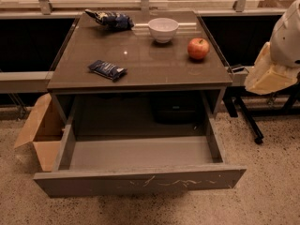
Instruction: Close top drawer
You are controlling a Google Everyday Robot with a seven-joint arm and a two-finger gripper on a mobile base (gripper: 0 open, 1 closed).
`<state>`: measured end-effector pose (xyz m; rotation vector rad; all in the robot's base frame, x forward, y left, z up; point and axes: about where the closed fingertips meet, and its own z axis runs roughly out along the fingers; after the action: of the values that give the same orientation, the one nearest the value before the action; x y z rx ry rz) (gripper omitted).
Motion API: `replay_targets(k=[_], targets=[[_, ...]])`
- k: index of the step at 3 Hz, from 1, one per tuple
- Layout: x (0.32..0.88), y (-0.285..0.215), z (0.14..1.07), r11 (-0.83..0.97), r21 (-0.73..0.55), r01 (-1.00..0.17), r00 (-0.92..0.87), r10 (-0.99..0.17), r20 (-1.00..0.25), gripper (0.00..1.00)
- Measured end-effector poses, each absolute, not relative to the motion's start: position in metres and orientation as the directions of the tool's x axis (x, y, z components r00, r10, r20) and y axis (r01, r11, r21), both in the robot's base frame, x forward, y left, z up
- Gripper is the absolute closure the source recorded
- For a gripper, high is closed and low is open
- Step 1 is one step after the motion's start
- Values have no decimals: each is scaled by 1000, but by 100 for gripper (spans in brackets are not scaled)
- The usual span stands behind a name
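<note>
The top drawer (140,181) is pulled far out of the grey cabinet (140,76) toward me. Its flat grey front panel has whitish scratches near the middle and right. Its inside (140,153) holds a black object at the back right. My gripper (268,73) shows as a cream part under the white arm shell (287,34) at the right edge. It hangs beside the cabinet's right side, above and to the right of the drawer, touching neither.
On the cabinet top lie a red apple (198,48), a white bowl (163,29), a dark snack bag (107,69) and another bag (110,18) at the back. An open cardboard box (41,130) stands on the floor at left. A black wheeled stand leg (248,121) is at right.
</note>
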<state>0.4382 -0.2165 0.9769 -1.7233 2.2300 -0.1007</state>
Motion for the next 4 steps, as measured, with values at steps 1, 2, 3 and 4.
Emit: replay_targets(k=[1, 2, 3, 4], targets=[[438, -216, 977, 270, -248, -930, -221, -953, -207, 100], [438, -217, 977, 270, -248, -930, -221, -953, -208, 83], [438, -218, 977, 271, -246, -930, -221, -952, -211, 60], [434, -203, 950, 214, -159, -964, -170, -953, -252, 37]])
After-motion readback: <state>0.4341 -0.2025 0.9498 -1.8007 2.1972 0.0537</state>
